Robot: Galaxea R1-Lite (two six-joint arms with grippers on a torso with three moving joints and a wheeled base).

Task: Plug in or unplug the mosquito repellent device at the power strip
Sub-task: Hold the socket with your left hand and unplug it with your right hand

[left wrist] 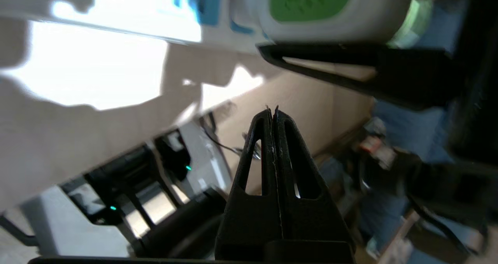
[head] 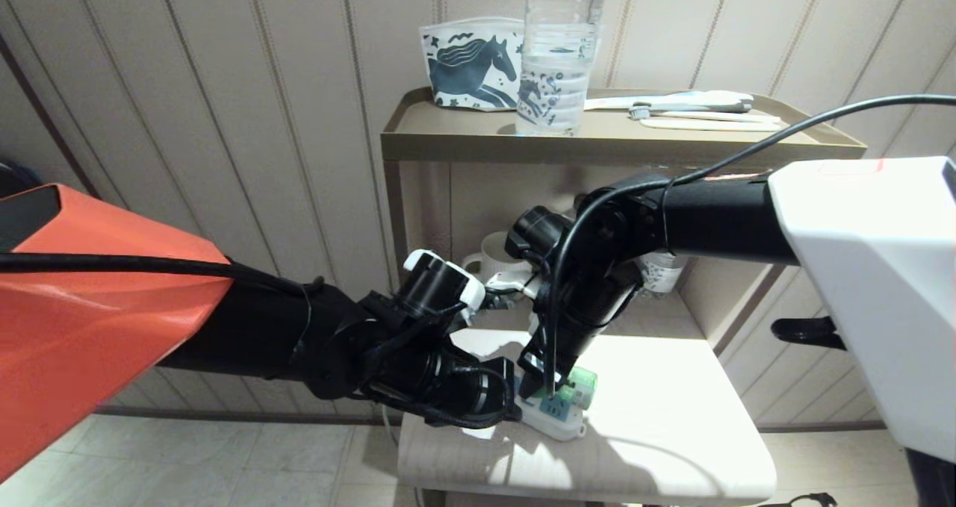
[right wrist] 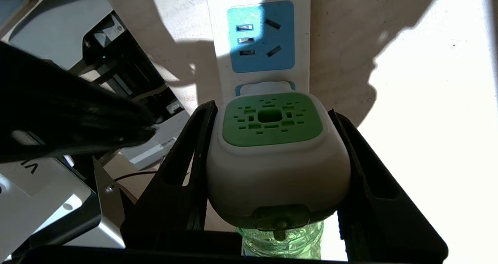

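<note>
Two-tier beige side table (head: 478,145) against striped wall; lower shelf (head: 672,417) sunlit. Top tier: horse-print pouch (head: 470,63) at back edge, clear water bottle (head: 559,51) just beside it, toothbrushes (head: 694,104) toward right edge. White mugs (head: 497,257) at back of lower shelf, partly hidden behind the arms. Power strip (head: 556,417) lying flat near front-left part of lower shelf — in right wrist view (right wrist: 264,34) one pale blue socket face free, next one covered. Mosquito repellent device (right wrist: 272,155) seated on that covered socket, green grille facing up, translucent green bottle (right wrist: 280,236) sticking out sideways along the shelf; also visible in head view (head: 579,387). Right gripper (right wrist: 272,151) reaching down from above, fingers (right wrist: 183,166) clamped on both flanks of the white head — gripping it. Left gripper (left wrist: 273,112) low at shelf's left edge, just beside the strip, fingers (left wrist: 288,170) pressed fully together, holding nothing, tips apart from the device.
</note>
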